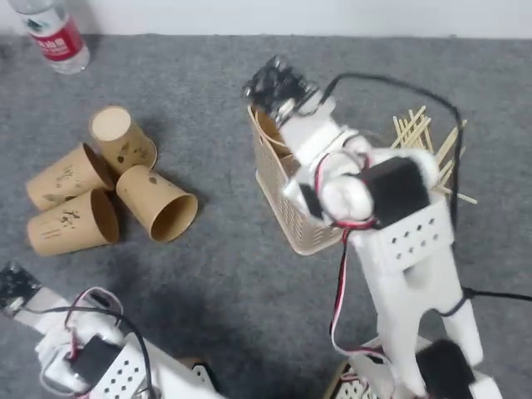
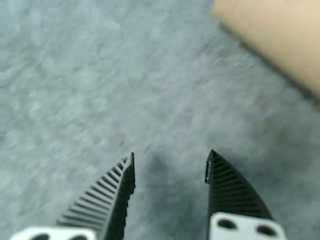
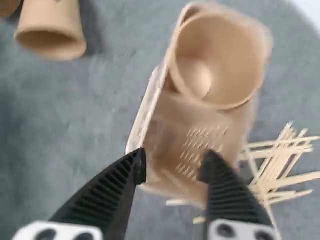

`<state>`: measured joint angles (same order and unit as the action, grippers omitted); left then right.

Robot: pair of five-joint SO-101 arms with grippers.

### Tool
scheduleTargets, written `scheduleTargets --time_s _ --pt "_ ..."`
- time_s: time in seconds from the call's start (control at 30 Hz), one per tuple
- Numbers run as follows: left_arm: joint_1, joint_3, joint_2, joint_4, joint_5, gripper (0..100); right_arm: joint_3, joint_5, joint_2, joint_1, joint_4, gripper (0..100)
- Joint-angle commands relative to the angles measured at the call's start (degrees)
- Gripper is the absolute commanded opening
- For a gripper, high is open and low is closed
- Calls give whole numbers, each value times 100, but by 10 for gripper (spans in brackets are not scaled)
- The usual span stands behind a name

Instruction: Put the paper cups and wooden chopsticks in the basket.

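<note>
Three paper cups [image 1: 123, 137] lie on their sides and a fourth stands upside down in a cluster on the left of the grey bench [image 1: 249, 291], touching one another, with their mouths facing different ways. A fifth cup [image 3: 215, 65] sits in the basket [image 1: 283, 199], which stands near the middle of the bench. The chopsticks [image 1: 420, 133] lie in a loose, crossed heap on the bench just beside the basket, on the side away from the cups. The right pincer [image 3: 175, 156] hangs over the basket, released and with nothing between its fingers [image 3: 115, 185]. The left pincer [image 2: 171, 156] is also released and empty, low over bare bench near the front left corner, with the side of one cup [image 2: 280, 40] close ahead of it. A bottle [image 1: 54, 33] stands at the far left corner, well apart from the rest.
</note>
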<state>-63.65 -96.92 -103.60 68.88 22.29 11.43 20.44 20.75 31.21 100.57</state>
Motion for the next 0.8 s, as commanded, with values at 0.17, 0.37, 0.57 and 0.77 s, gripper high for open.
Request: scheduleTargets --time_s 0.17,0.37,0.57,0.77 --pt "1582 2000 -79 132 237 305 -2145 18 1771 13 -338 129" --pt "3771 2651 -53 -229 343 305 -4079 26 3459 -136 -1182 139" --pt "3965 1938 -44 -1275 967 305 -5714 26 4796 -655 -2176 142" --pt "3763 1587 -62 -1292 1029 305 -4501 220 4655 -664 -2440 180"
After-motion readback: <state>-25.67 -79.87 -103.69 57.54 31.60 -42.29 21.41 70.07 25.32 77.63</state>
